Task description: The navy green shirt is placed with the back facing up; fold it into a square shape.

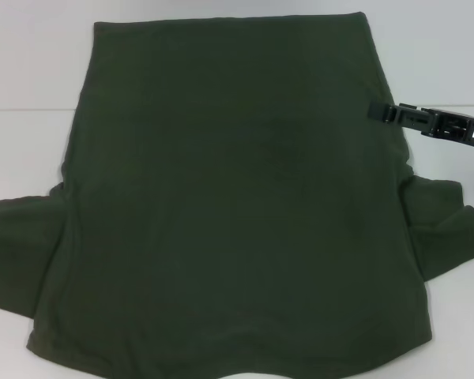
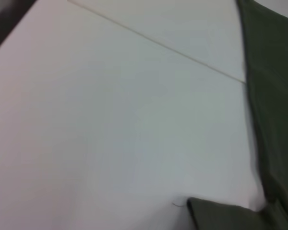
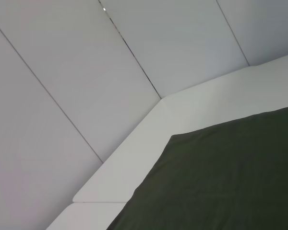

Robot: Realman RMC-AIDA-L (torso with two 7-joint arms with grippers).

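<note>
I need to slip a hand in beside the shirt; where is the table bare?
Bare table lies left of the navy green shirt, above its left sleeve. On the right, the right end effector crowds the shirt's edge; bare patches above and below it.

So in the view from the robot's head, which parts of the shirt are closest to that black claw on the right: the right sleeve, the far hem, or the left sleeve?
From the right gripper, at the edge of the navy green shirt:
1. Right sleeve, just below the claw on the same side.
2. Far hem, along the top, farther across.
3. Left sleeve, on the opposite side, clearly farthest.
</note>
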